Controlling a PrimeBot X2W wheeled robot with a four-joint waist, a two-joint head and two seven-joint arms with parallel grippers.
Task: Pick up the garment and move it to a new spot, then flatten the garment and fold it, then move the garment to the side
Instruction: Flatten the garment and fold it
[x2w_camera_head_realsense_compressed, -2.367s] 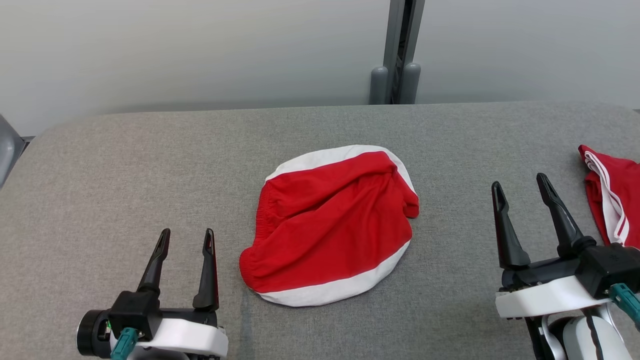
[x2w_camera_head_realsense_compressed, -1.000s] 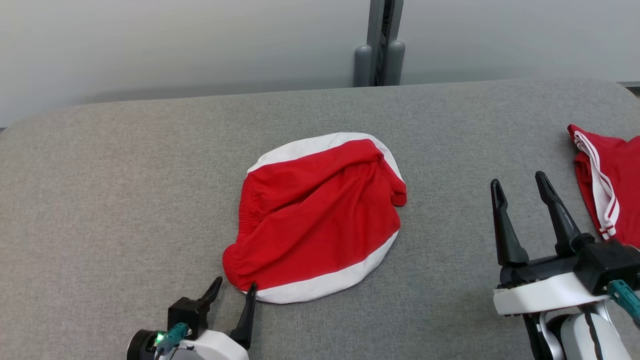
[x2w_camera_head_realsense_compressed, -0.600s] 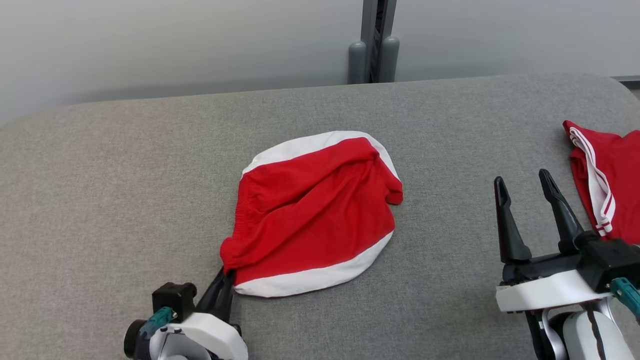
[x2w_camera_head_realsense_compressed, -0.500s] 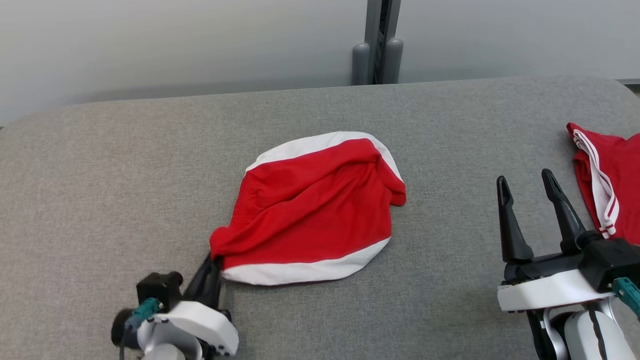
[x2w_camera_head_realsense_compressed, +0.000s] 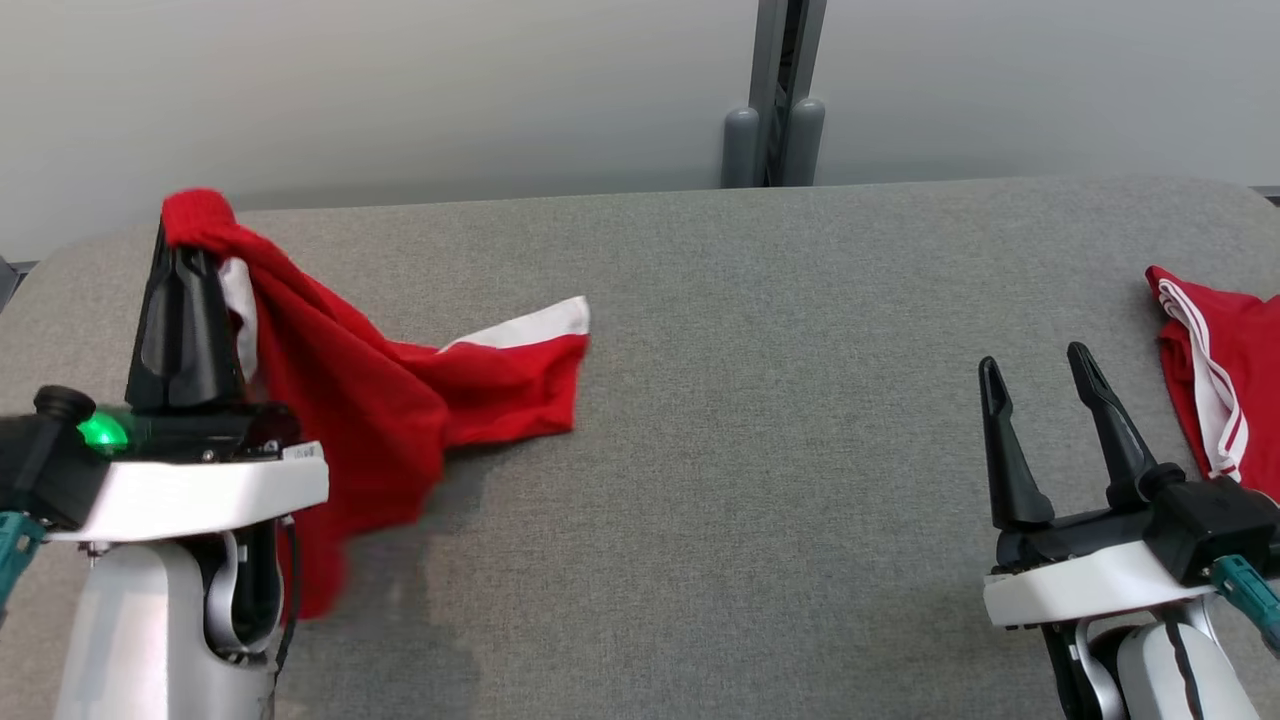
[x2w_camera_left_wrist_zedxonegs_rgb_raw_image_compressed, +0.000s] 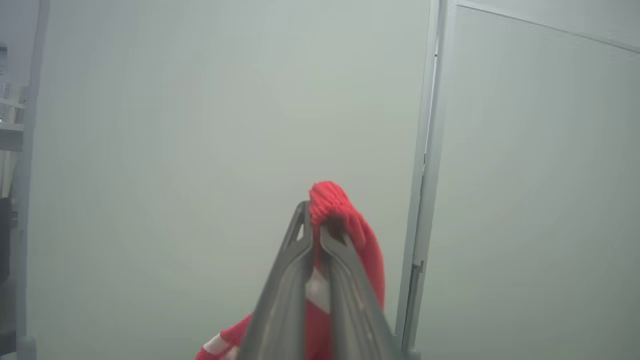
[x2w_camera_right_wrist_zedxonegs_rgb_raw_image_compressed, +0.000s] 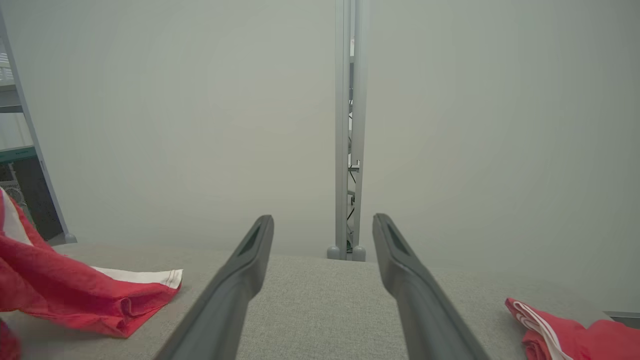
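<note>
The garment (x2w_camera_head_realsense_compressed: 380, 400) is red with white trim. One bunched end of it is pinched at the tips of my left gripper (x2w_camera_head_realsense_compressed: 182, 240), which is raised at the left and shut on it. From there the cloth hangs down beside the arm, and its far end trails on the grey table (x2w_camera_head_realsense_compressed: 780, 480). In the left wrist view the shut gripper (x2w_camera_left_wrist_zedxonegs_rgb_raw_image_compressed: 313, 222) holds the red garment (x2w_camera_left_wrist_zedxonegs_rgb_raw_image_compressed: 367, 255) against a pale wall. My right gripper (x2w_camera_head_realsense_compressed: 1033, 358) stands open and empty at the lower right, well away from the cloth. In the right wrist view, the garment (x2w_camera_right_wrist_zedxonegs_rgb_raw_image_compressed: 75, 295) lies far left of the open right gripper (x2w_camera_right_wrist_zedxonegs_rgb_raw_image_compressed: 323, 219).
Another red garment with white stripes (x2w_camera_head_realsense_compressed: 1225, 380) lies at the table's right edge, just right of my right gripper, and shows too in the right wrist view (x2w_camera_right_wrist_zedxonegs_rgb_raw_image_compressed: 565, 335). A grey post (x2w_camera_head_realsense_compressed: 785, 100) stands behind the table's far edge against the pale wall.
My left gripper closed on the garment's near left corner, then lifted and swung it left. The garment left the table's middle and now hangs stretched from the raised gripper. The right gripper stayed put.
</note>
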